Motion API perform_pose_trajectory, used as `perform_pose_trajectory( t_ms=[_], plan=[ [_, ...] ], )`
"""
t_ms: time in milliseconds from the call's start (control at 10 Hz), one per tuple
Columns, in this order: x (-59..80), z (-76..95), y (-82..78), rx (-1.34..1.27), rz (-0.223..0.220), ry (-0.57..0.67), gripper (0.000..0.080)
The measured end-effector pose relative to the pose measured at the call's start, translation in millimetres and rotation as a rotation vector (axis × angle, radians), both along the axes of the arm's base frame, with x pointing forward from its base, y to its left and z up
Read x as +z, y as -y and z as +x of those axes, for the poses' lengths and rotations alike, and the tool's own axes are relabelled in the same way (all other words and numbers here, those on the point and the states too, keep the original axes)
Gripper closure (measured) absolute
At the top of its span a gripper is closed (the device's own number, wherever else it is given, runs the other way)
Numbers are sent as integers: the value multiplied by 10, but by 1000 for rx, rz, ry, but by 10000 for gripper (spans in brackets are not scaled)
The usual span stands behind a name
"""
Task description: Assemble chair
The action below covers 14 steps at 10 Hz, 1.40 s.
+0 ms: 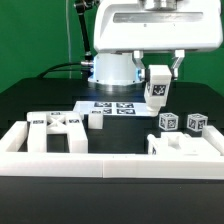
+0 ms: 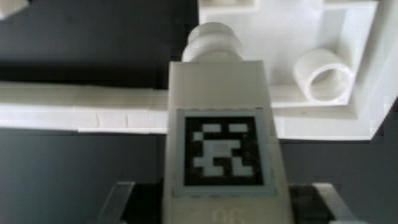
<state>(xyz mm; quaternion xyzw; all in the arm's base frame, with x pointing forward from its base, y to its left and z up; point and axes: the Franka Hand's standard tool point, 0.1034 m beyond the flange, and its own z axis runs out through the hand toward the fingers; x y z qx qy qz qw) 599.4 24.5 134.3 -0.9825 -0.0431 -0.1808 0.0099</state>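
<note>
White chair leg (image 1: 156,88): right of centre in the exterior view, above the counter (image 1: 40,100).
Long axis: near upright, round end (image 2: 215,40) pointing down.
Gripper (image 1: 159,72): clamped on its top.

Bright even overhead light, glaring whites, soft grainy blur

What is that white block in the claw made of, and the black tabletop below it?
The chair piece looks like matte white plastic: even colour, no shine, a moulded round end. Its tag seems a printed black-and-white sticker. The table looks like dull black cloth or mat; unclear which.
</note>
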Motion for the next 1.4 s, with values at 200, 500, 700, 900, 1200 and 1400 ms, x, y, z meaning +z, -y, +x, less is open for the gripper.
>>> perform_pose_trajectory(
  t_ms=[200, 500, 700, 900, 1200, 1400],
  plan=[
    [-21, -8, -17, -14, -2, 56, 509],
    [-83, 48, -501, 17, 34, 55, 509],
    [-59, 129, -708, 18, 55, 62, 509],
    [-59, 125, -704, 14, 56, 62, 509],
    [-112, 172, -776, 23, 58, 60, 509],
    [-166, 296, -819, 25, 61, 67, 509]
  ],
)
